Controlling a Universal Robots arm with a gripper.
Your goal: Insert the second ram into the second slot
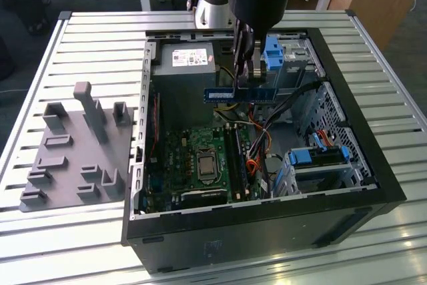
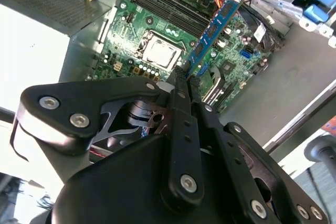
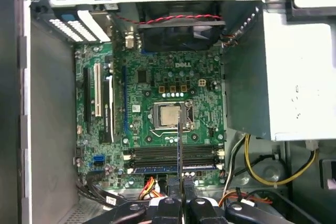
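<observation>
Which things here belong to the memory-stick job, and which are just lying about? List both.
Job:
- memory stick, held above the open computer case
- gripper, shut on the stick
- memory slots on the green board

Lying about:
- grey holder tray beside the case
- power supply box
- blue drive brackets
- processor chip

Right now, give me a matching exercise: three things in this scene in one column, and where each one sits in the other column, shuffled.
1. second ram
2. grey fixture
3. processor

A. flat on the motherboard
B. in the gripper, above the open case
C. on the slatted table, outside the case

Pairs: 1-B, 2-C, 3-A
</observation>
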